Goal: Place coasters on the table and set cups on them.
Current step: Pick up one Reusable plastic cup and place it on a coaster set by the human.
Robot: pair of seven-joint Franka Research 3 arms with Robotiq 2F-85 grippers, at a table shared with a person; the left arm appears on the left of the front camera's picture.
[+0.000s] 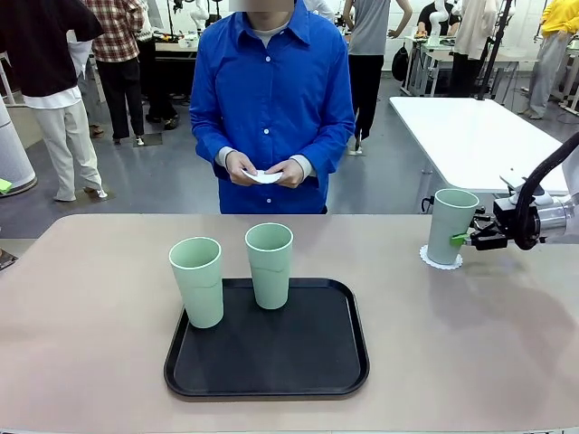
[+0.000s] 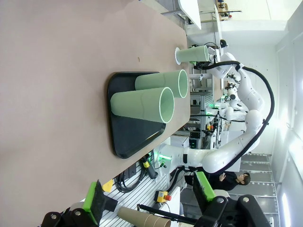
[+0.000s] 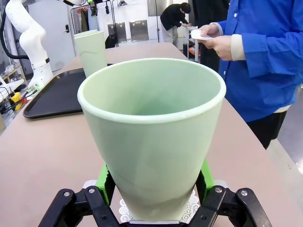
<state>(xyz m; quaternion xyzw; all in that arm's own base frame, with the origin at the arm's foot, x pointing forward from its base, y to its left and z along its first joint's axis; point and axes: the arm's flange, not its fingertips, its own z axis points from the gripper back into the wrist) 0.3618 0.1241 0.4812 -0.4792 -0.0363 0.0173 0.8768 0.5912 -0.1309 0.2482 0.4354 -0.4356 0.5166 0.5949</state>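
Right gripper (image 1: 463, 240) is clamped on a mint cup (image 1: 450, 221), with a green pad on each side low down. The cup stands straight up, long axis vertical, mouth up, its narrow base on a lacy coaster (image 1: 441, 260) near the table's (image 1: 90, 298) right edge. Left gripper (image 2: 149, 196) has its jaws spread wide with nothing in them. A second cup (image 1: 197, 282) and a third cup (image 1: 270, 265) stand upright on the black tray (image 1: 271, 371) mid-table. Across the table, the person's hands (image 1: 291, 172) hold another white coaster (image 1: 262, 176).

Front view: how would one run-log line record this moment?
right hand: shut on cup | cup: on coaster | left hand: open | tray: two cups
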